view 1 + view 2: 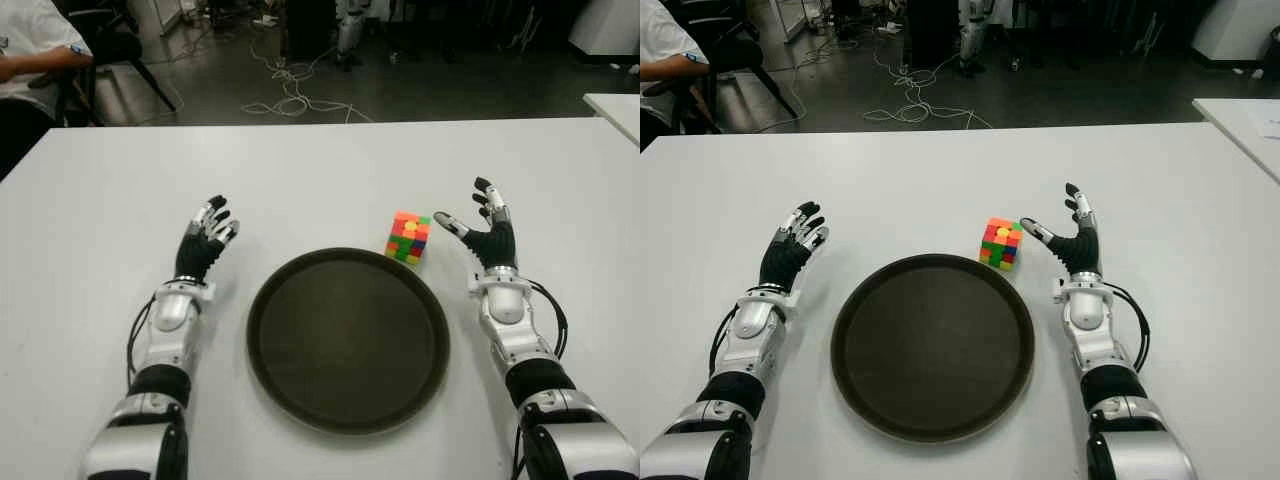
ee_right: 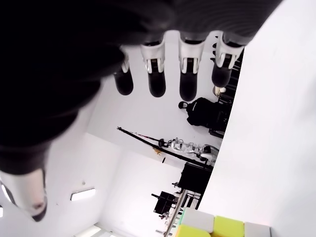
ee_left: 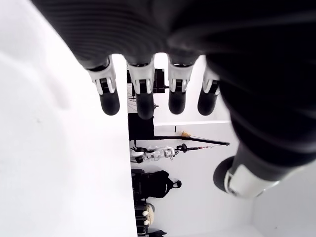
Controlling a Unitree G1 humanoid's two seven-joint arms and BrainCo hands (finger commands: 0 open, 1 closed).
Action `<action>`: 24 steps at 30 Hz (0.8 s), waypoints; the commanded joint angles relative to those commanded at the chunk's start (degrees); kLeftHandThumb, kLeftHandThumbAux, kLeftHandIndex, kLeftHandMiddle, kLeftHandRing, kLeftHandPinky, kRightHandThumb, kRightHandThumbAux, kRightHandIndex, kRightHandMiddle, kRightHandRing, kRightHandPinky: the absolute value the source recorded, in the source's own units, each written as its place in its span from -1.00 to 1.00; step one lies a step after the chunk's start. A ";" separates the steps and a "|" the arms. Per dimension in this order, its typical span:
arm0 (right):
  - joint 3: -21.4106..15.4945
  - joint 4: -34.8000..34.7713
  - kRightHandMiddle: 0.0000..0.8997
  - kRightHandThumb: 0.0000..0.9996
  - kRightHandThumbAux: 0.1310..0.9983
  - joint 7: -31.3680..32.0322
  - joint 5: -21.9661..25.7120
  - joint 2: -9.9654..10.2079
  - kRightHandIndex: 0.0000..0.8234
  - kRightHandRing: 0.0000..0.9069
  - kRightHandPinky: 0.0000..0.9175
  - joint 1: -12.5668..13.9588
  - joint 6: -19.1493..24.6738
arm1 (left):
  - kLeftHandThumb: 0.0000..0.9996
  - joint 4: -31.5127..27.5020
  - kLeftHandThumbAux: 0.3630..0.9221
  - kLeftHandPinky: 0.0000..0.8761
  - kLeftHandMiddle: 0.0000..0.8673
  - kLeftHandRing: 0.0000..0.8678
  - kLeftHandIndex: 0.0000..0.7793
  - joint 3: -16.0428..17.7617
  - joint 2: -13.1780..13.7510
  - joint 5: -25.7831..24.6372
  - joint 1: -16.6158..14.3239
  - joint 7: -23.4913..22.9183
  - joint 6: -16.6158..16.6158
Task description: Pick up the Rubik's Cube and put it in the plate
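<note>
Landmark: the plate (image 1: 300, 400), a dark round tray lying flat on the white surface (image 1: 330, 180), empty.
Left hand (image 1: 205, 240): well apart from the plate on its left, over bare surface. Fingers spread and relaxed, holding nothing; the left wrist view shows four straight fingers with open air between them. Idle by the look of it.
Cube (image 1: 408, 237): just beyond the plate's far right rim, on the surface and outside the plate. Upright on one face, orange top with a yellow square, red and green on the near sides. I cannot tell whether it touches the rim or stands just clear of it.
Right hand (image 1: 480, 232): right of the plate's far right edge, just beside the cube on the cube's right. Fingers spread, thumb pointing toward the cube, nothing pinched. In the right wrist view the cube's yellow and white squares show at the frame edge, apart from the fingers.
Step in hand: the approach to the grasp, as I judge it; the cube is not yet lifted, and the placing is all still to do.
Next move calls for: the right hand closing the small gap leftward, thumb on one side and fingers on the other, then a firm pinch before lifting. After that, a short carry left and toward the robot over the rim, to let go above the plate's middle.
</note>
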 joint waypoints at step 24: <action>0.79 -1.85 -0.69 -1.00 0.06 -1.13 -0.93 -0.35 -0.80 -0.74 -0.84 1.12 -0.89 | -0.95 -6.53 0.10 -0.80 -0.69 -0.76 -0.75 -0.74 -0.61 0.68 2.64 1.29 2.61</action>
